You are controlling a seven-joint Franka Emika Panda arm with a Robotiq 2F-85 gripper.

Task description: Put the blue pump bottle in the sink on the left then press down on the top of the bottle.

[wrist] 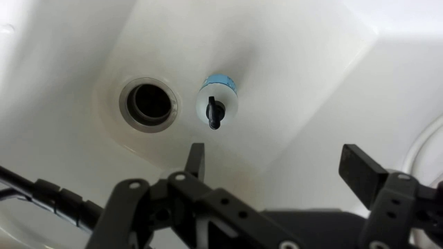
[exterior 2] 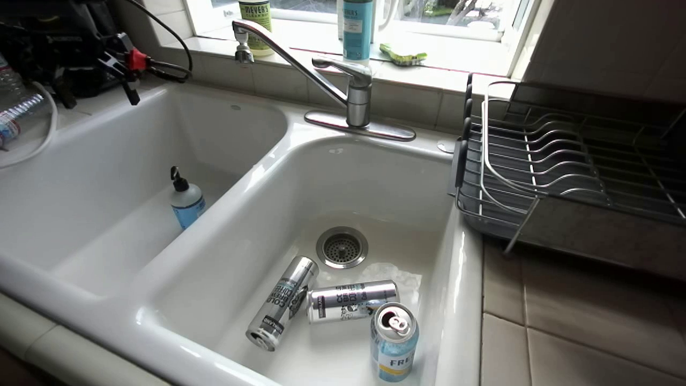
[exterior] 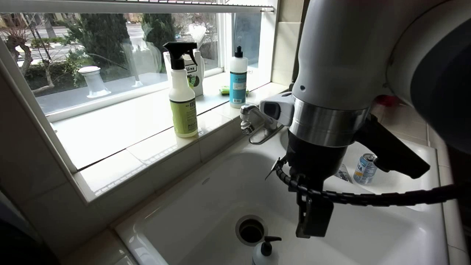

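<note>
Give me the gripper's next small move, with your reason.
Probably close the gripper: its jaws stand wide open, holding nothing, while the blue pump bottle stands upright in the sink; shut, the jaws should press its black pump head more surely.

Daylight came through the window [exterior: 132, 62], leaving its white sill [exterior: 110, 136] glaring. Dark shrubs [exterior: 99, 40] stood outside, beyond the window; grayish tiles [exterior 2: 420, 107] ran beneath it. Just beside it a wall [exterior 2: 605, 48] lay in shadow, and well apart from it spread a brown tiled counter [exterior 2: 579, 332].

White rounded arm [exterior: 338, 55], silver ring [exterior: 325, 123], black gripper [wrist: 273, 152], pale screw heads [wrist: 180, 177], ribbed black cable [exterior: 368, 198].
</note>
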